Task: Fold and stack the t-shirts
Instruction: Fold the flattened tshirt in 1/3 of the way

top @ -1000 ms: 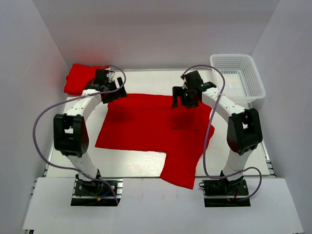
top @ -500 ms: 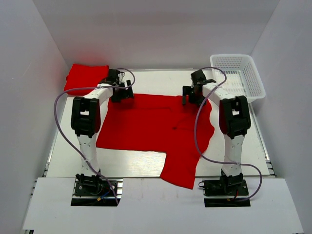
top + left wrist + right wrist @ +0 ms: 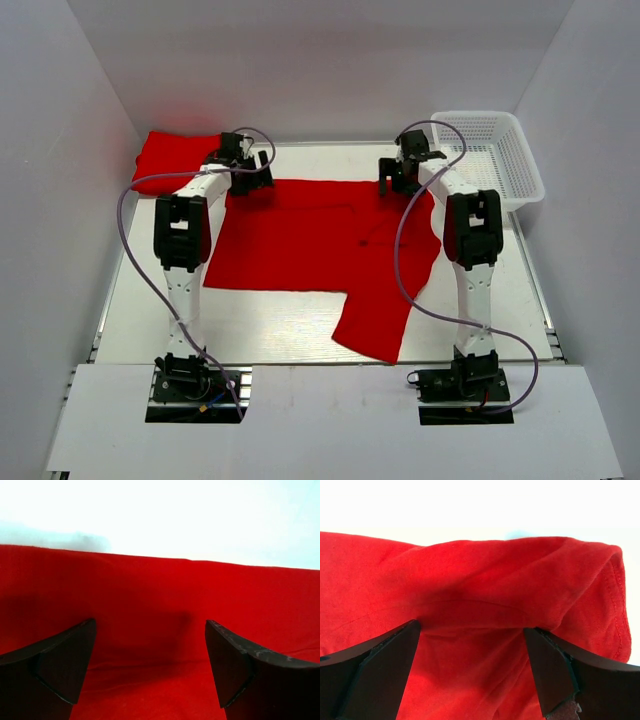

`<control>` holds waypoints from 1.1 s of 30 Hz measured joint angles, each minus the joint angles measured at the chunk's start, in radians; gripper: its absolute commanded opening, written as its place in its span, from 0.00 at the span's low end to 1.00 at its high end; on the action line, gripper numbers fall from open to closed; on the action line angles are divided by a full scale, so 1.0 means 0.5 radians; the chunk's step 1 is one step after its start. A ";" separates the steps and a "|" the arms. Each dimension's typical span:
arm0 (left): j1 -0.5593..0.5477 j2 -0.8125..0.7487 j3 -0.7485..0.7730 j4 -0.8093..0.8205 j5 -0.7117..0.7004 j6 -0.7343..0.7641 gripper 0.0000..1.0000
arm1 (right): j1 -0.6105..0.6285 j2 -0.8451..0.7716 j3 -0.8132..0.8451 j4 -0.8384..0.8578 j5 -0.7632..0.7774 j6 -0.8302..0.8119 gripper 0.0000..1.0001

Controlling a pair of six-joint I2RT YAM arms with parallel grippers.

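A red t-shirt (image 3: 310, 245) lies spread flat in the middle of the table, one part reaching toward the near edge (image 3: 375, 330). Another red t-shirt (image 3: 168, 160) lies folded at the back left. My left gripper (image 3: 248, 180) is at the spread shirt's far left corner. In the left wrist view it (image 3: 150, 667) stands open just above the flat red fabric (image 3: 160, 595). My right gripper (image 3: 392, 182) is at the far right corner. It (image 3: 470, 672) is open too, its fingers (image 3: 385, 670) straddling a raised fold of the red cloth (image 3: 480, 595).
A white mesh basket (image 3: 500, 150) stands at the back right, close to the right arm. White walls enclose the table on three sides. Purple cables loop from both arms over the table.
Both arms have stretched out toward the back, carrying the grippers to the shirt's far edge. The left moved right along that edge, the right went back and right. Both jaws stayed open.
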 measured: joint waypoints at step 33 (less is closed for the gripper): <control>0.185 -1.841 -1.864 -0.809 -0.539 -0.579 1.00 | 1.540 -1.917 -1.907 -0.007 0.327 -0.399 0.91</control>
